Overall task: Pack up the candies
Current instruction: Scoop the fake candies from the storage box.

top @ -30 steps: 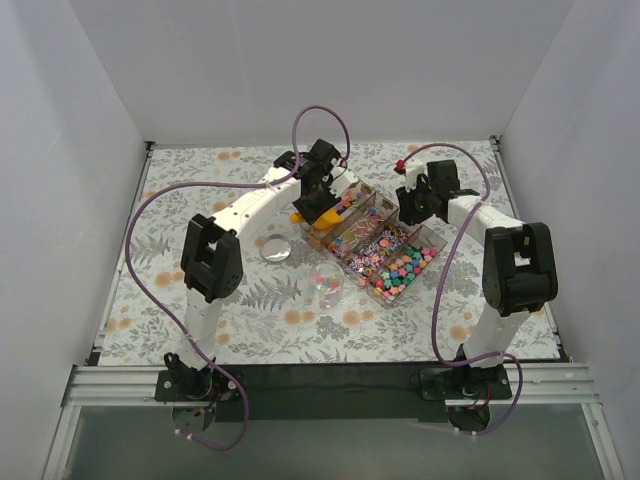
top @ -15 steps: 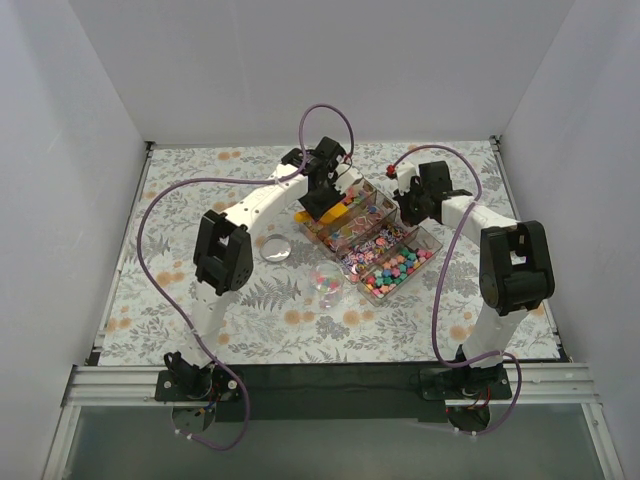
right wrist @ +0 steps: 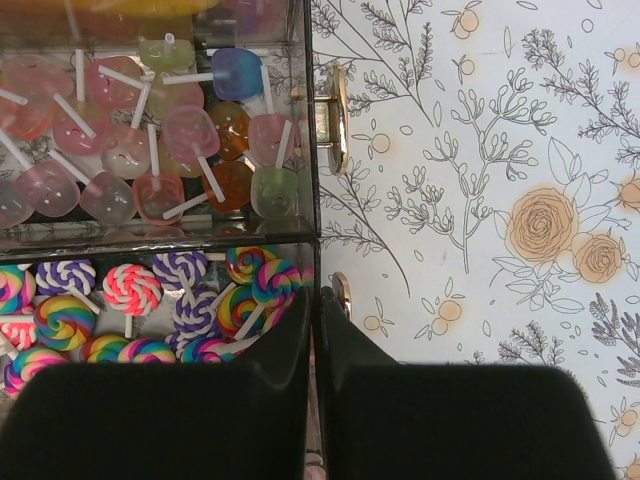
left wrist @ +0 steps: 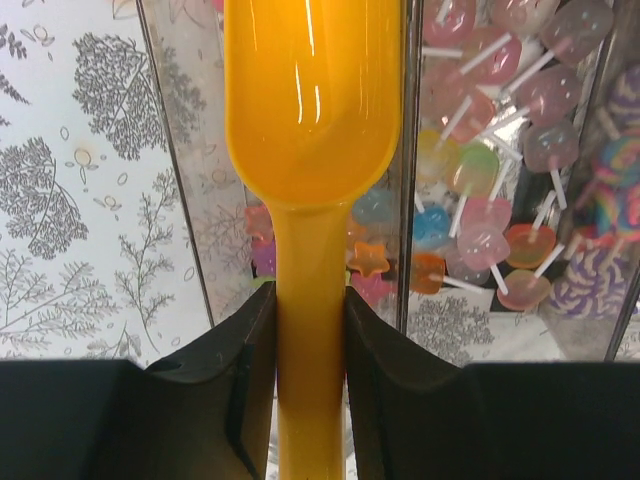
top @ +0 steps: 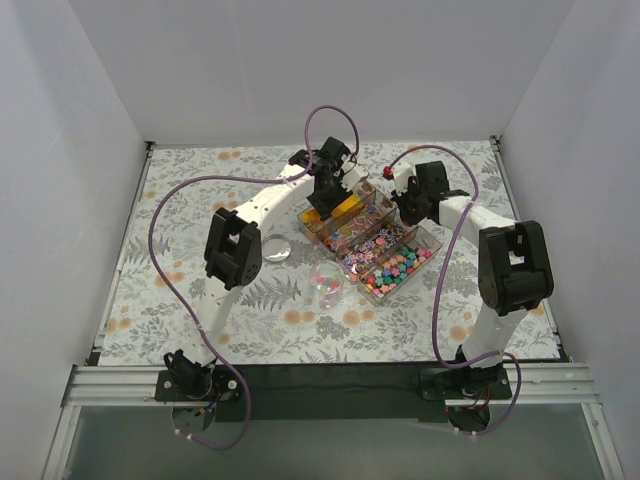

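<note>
The candies (top: 398, 268) lie loose in the compartments of a clear box (right wrist: 308, 200), right of the table's middle. The nearest compartment holds small sweets in pink, blue, green, red and orange, heaped together. The next one holds rainbow swirl lollipops (right wrist: 132, 288), and beyond it lie translucent lollipops (right wrist: 190, 135) with white sticks, pointing in many directions. In the farthest compartment there are small star-shaped sweets (left wrist: 368, 258), orange, pink and blue, partly hidden under an orange scoop (left wrist: 312, 100). A few coloured pieces also show in a small clear cup (top: 327, 283), near-left of the box.
</note>
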Robot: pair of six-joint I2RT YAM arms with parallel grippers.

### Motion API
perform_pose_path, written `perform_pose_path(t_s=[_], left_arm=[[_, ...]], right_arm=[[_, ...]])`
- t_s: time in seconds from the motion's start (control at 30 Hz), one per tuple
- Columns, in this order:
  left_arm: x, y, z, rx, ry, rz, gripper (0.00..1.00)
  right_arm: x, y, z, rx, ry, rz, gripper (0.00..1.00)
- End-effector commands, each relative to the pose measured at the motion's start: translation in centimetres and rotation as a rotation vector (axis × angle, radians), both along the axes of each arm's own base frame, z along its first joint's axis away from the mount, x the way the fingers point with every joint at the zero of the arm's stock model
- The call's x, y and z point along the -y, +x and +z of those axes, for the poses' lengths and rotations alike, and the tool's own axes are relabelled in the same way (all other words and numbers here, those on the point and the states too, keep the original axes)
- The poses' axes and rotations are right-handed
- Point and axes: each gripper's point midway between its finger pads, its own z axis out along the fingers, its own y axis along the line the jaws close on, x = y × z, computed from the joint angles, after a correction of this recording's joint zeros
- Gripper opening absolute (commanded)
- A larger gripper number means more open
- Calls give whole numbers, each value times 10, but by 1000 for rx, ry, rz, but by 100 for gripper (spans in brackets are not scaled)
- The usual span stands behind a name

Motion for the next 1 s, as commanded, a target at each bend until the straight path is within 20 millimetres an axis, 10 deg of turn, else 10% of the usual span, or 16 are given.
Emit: perform_pose_path(t_s=[0.0,0.4,0.97], left_arm=[[21,11,16,36,-101,-11,0],[42,15,28,63,-240,41,0],[48,-8,-30,-32,-270,33,0]], right_arm=[[-12,16,11,87,-7,30,1],[-11,18,12,109,-1,6,1],[-6,21,2,138,-8,-34,1]])
